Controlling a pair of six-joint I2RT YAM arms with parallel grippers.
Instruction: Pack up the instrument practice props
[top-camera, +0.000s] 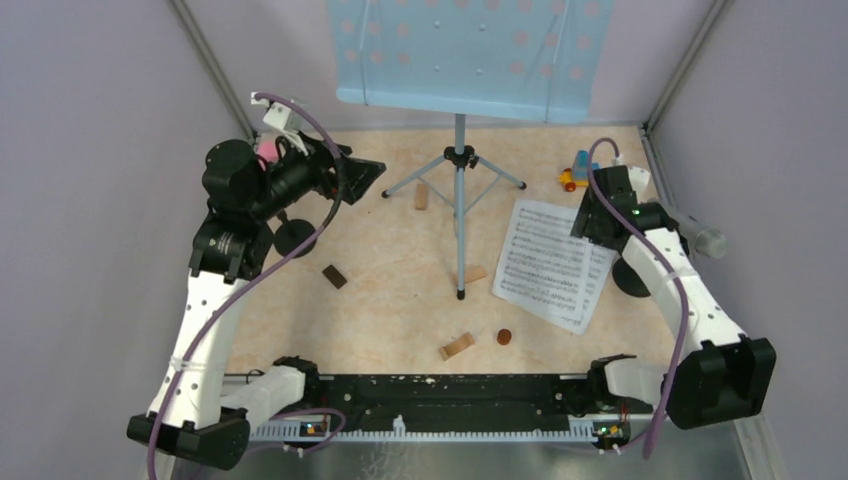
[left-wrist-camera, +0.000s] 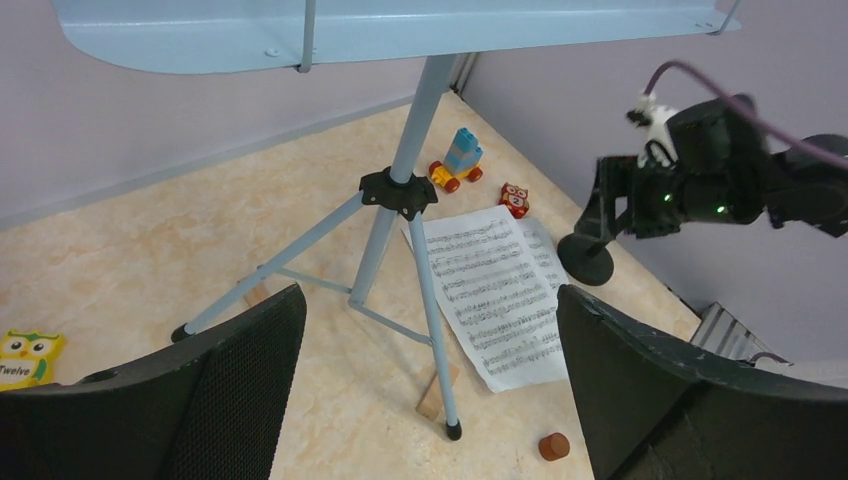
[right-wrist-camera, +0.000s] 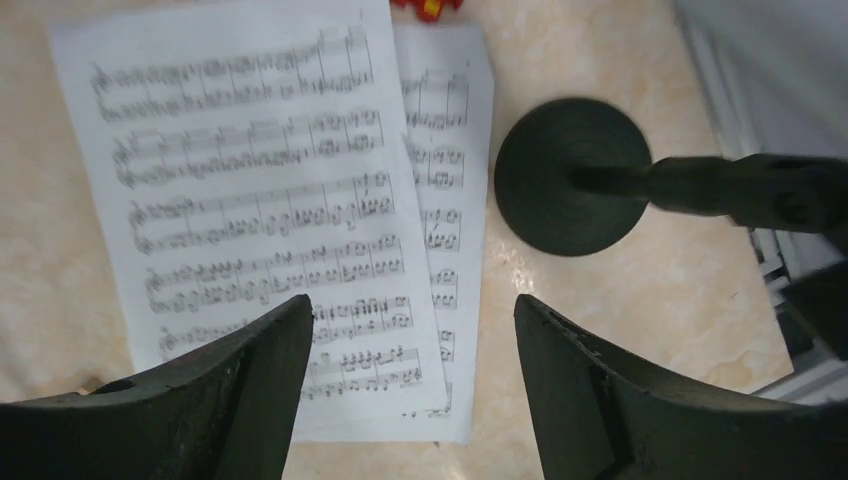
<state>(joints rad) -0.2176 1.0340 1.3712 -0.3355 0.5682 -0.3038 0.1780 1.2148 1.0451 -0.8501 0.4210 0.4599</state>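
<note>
The pale blue perforated music rack (top-camera: 470, 50) stands on its grey-blue tripod legs (top-camera: 459, 190) at the back centre. White sheet-music pages (top-camera: 545, 265) lie flat to the right of it. My left gripper (top-camera: 365, 178) is open and empty, held up left of the tripod (left-wrist-camera: 400, 190). My right gripper (right-wrist-camera: 410, 305) is open and empty well above the right edge of the pages (right-wrist-camera: 250, 200). One black mic holder base (right-wrist-camera: 570, 175) sits right of the pages, and another (top-camera: 295, 237) is under my left arm. A pink microphone (top-camera: 267, 150) is partly hidden behind my left arm. A silver microphone (top-camera: 705, 238) lies at the right wall.
A colourful toy vehicle (top-camera: 577, 172) and a small red owl (left-wrist-camera: 514, 198) sit at the back right. Wooden blocks (top-camera: 457, 346) and a brown cylinder (top-camera: 504, 337) are scattered on the floor. A yellow owl card (left-wrist-camera: 25, 357) lies at the left. Walls close in on three sides.
</note>
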